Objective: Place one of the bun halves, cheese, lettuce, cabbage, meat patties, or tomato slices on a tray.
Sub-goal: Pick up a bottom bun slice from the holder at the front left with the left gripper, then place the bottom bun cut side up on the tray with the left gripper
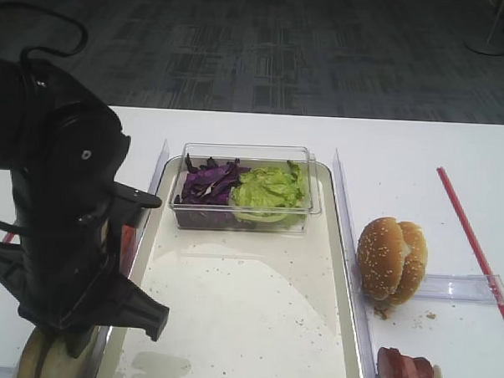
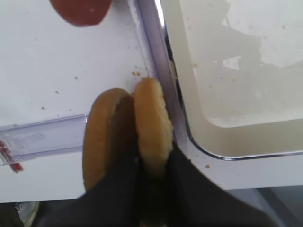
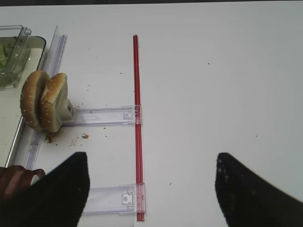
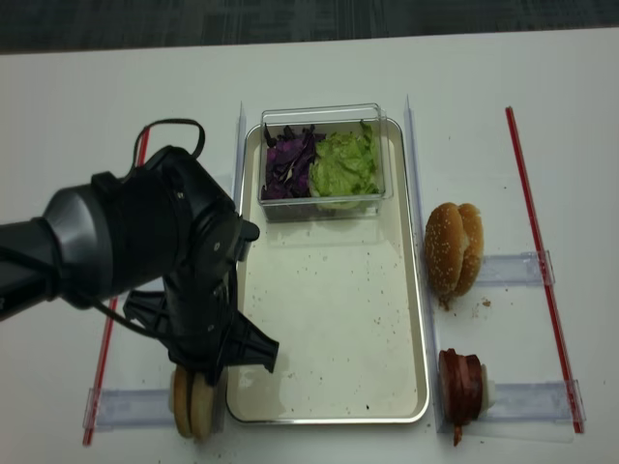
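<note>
At lower left, the left claw (image 2: 151,175) pinches one of the bun halves (image 2: 152,125) beside the tray (image 2: 199,127); the right claw (image 3: 151,189) stands open.

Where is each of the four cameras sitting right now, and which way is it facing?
Exterior high: high, at the robot's side of the table, facing across the tray; left arm fills the left.
Realsense: overhead, looking straight down; left arm shows.
Left wrist: above the left gripper, shut on a bun half beside the tray.
Right wrist: hovering above bare table, open right gripper fingers at the bottom.
Shared: sesame buns appear in right wrist and both exterior views.
</note>
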`<act>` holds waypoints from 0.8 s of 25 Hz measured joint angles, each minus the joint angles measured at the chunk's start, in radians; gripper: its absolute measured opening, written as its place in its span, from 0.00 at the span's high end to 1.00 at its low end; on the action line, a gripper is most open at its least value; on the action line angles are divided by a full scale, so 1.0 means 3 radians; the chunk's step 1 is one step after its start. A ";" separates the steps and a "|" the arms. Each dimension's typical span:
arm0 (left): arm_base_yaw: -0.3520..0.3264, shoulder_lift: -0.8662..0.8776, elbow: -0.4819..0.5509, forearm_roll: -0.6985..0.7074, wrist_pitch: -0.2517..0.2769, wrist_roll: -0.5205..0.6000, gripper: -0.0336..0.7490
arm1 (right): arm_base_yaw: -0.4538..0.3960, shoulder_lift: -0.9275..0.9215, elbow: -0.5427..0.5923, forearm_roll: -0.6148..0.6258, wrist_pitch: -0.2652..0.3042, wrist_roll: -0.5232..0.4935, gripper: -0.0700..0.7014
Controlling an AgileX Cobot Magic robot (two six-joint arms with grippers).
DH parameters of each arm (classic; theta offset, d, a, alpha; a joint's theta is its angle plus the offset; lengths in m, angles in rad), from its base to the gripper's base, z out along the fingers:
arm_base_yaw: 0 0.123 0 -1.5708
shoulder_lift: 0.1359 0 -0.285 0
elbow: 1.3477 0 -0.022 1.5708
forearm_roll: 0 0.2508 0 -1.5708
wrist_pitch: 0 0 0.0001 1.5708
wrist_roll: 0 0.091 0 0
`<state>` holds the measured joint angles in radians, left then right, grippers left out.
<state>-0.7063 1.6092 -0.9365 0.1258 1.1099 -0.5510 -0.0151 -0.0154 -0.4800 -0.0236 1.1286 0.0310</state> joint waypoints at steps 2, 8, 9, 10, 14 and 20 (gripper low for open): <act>0.0000 0.0000 -0.0068 0.0000 0.0073 0.0007 0.88 | 0.0000 0.0000 0.0000 0.0000 0.0000 0.0000 0.17; 0.0000 0.0000 -0.0290 0.0000 0.0281 0.0060 0.88 | 0.0000 0.0000 0.0000 0.0000 0.0000 0.0000 0.17; 0.0000 0.0000 -0.0331 0.0000 0.0289 0.0064 0.88 | 0.0000 0.0000 0.0000 0.0000 0.0000 0.0000 0.17; 0.0000 0.0000 -0.0368 0.0000 0.0297 0.0078 0.88 | 0.0000 0.0000 0.0000 0.0000 0.0000 0.0000 0.17; 0.0000 0.0000 -0.0556 -0.0006 0.0310 0.0141 0.88 | 0.0000 0.0000 0.0000 0.0000 0.0000 0.0000 0.17; 0.0000 0.0000 -0.0749 -0.0006 0.0322 0.0216 0.88 | 0.0000 0.0000 0.0000 0.0000 0.0000 0.0000 0.17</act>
<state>-0.7063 1.6092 -1.1610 0.1239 1.2063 -0.4863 -0.0151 -0.0154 -0.4800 -0.0236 1.1286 0.0310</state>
